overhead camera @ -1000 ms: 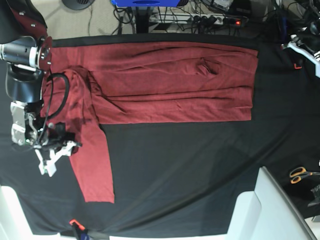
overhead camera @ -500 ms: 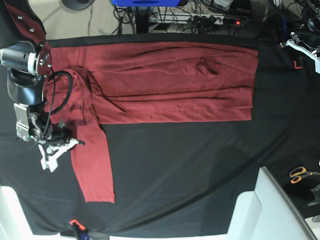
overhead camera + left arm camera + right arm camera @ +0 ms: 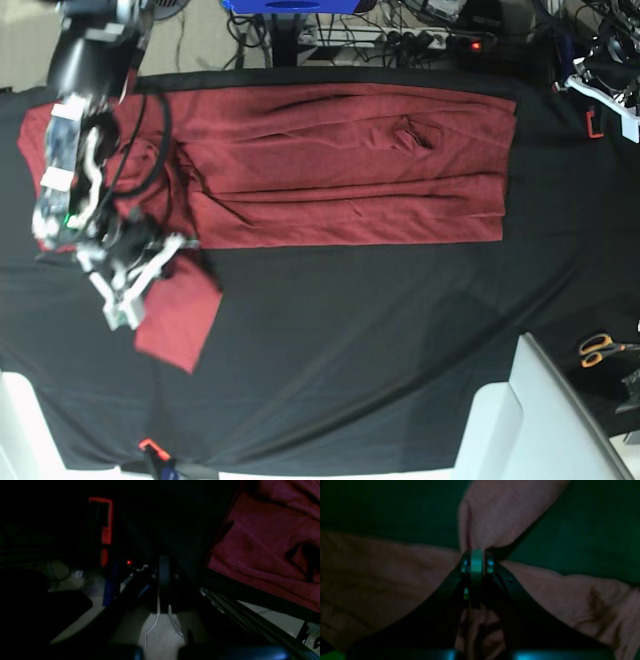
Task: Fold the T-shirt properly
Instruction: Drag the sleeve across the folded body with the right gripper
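The maroon T-shirt (image 3: pixel 340 165) lies spread across the far half of the black table cloth (image 3: pixel 380 330). One long sleeve (image 3: pixel 178 318) hangs toward the front left, bunched and partly lifted. My right gripper (image 3: pixel 138 285) is over that sleeve. In the right wrist view this right gripper (image 3: pixel 476 557) is shut on a pinched fold of the sleeve (image 3: pixel 500 512). My left gripper (image 3: pixel 590 90) is at the far right corner, off the shirt. Its fingers (image 3: pixel 163 580) are shut on nothing, with the T-shirt's hem (image 3: pixel 265 545) to one side.
Orange-handled scissors (image 3: pixel 600 348) lie at the right edge. A white panel (image 3: pixel 535 420) stands at the front right. Clamps with red parts sit at the cloth's edges. Cables and a power strip (image 3: pixel 400 40) lie beyond the far edge.
My right gripper closed on the sleeve and pulled it up and slightly right, so the sleeve now looks shorter and bunched. The right arm swung slightly to the right. The left arm barely moved.
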Motion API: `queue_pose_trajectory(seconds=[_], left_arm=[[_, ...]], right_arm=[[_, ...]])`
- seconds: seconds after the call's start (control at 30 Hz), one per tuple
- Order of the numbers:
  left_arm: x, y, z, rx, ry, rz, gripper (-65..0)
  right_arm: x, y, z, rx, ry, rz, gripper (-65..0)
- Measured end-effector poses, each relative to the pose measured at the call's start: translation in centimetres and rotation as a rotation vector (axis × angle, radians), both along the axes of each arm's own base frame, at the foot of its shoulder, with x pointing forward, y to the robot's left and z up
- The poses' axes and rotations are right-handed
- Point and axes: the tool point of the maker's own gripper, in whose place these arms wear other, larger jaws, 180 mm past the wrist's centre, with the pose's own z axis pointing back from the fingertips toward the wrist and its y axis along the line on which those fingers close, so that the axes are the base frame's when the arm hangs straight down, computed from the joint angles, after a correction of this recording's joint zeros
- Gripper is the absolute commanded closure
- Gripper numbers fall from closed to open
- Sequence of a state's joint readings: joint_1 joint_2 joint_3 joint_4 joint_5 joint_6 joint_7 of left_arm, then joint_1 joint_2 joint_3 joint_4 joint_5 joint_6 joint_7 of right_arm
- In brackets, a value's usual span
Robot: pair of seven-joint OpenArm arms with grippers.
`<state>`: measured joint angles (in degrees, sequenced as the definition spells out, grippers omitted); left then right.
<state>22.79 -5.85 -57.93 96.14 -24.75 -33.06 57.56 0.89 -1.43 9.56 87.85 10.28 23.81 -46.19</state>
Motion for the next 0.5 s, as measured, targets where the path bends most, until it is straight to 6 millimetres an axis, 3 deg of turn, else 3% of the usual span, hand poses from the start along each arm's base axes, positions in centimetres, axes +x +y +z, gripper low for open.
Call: queue_pose_trajectory(seconds=[0.23, 0.5], left_arm=[[1.6, -1.6, -0.5, -0.022, -0.007, -0.058, 0.0], [1.6, -2.1, -0.8, -0.031, 0.004, -0.073, 0.0]], right_arm=[[-4.5, 8.7, -0.4, 0.064, 0.032, 0.184, 0.0], [-7.4, 13.5, -0.4, 0.084, 0.057, 0.271, 0.0]])
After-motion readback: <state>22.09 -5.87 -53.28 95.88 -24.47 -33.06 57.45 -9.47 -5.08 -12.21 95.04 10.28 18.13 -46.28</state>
